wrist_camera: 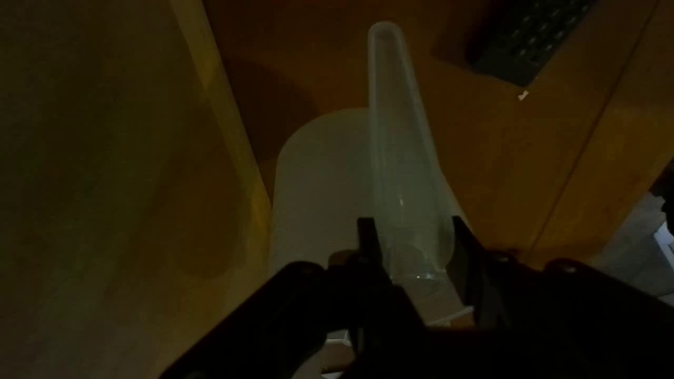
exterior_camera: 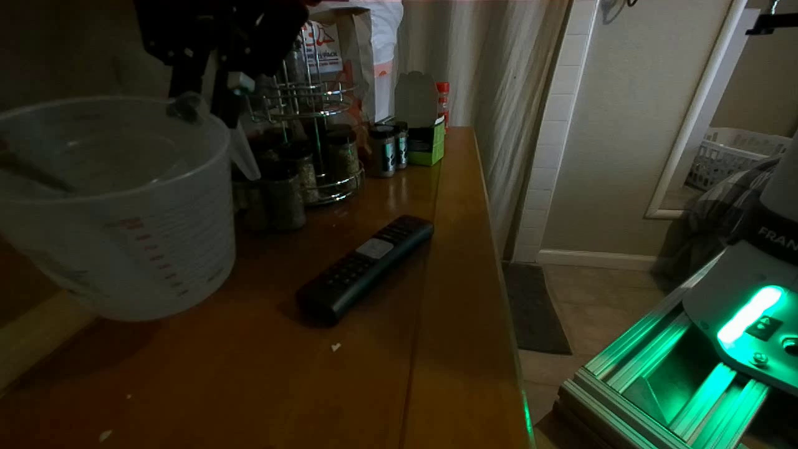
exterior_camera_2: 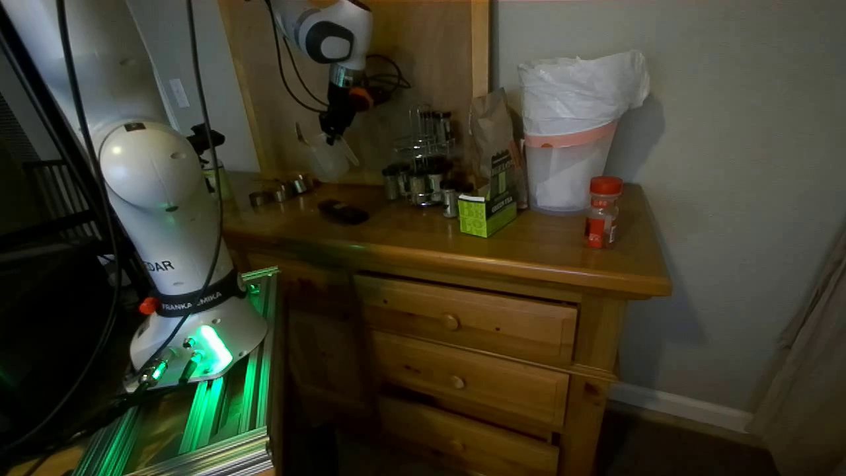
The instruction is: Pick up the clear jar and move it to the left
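Note:
The clear jar is a large translucent measuring jug (exterior_camera: pixel 131 231) with red graduation marks. It shows at the left in an exterior view and small against the wooden back panel in an exterior view (exterior_camera_2: pixel 328 162). It hangs a little above the wooden top, slightly tilted, with a shadow below it. My gripper (exterior_camera: pixel 209 103) is at its rim on the handle side. In the wrist view the two fingers (wrist_camera: pixel 413 242) stand on either side of the jug's handle (wrist_camera: pixel 397 131) and are shut on it. A thin dark stick-like shape shows at the jug's far side; what it is, I cannot tell.
A black remote (exterior_camera: pixel 368 268) lies on the wooden top beside the jug. A wire spice rack (exterior_camera: pixel 318 112) with small bottles stands behind it. Metal cups (exterior_camera_2: pixel 284 190) sit near the back panel. A green box (exterior_camera_2: pixel 488 215), a lined bin (exterior_camera_2: pixel 568 165) and a red-capped bottle (exterior_camera_2: pixel 601 215) stand further along.

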Available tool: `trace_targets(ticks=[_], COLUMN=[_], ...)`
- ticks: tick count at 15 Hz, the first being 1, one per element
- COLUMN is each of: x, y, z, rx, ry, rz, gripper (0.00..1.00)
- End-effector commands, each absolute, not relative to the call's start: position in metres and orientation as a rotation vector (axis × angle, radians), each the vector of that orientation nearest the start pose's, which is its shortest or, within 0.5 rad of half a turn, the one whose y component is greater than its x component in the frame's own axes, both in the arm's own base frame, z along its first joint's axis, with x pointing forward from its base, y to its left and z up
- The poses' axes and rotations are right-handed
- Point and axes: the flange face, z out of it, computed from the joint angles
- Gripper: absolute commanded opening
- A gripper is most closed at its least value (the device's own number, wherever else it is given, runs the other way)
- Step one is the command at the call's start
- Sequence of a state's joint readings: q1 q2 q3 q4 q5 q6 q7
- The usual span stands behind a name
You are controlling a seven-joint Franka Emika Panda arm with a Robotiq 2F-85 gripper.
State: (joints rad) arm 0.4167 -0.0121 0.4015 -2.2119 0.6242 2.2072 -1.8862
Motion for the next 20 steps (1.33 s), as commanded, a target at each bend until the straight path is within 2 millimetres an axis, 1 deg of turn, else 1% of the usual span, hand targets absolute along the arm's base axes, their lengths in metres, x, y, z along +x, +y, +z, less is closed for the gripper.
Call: trace_targets(ticks=[1,3,4,7,9,11,16,20], x=[0.346,0.343,0.340,0.324,0.314,0.307,0.299,0.292], y=[0.404,0.407,0.406,0.403,0.405,0.406,0.405,0.399], z=[0.388,0.387,0.387,0.384,0.379,0.371,0.353,0.341], rx=[1.398,1.397,1.417,1.445,1.440,1.461,1.563,1.671], ry=[3.247,3.248,3.248,3.247,3.259,3.266,3.275,3.277], rz=[0.461,0.458,0.443,0.444,0.450,0.494,0.598,0.573], gripper=[0.35,0.35,0.10,0.10,0.10,0.10,0.10,0.10])
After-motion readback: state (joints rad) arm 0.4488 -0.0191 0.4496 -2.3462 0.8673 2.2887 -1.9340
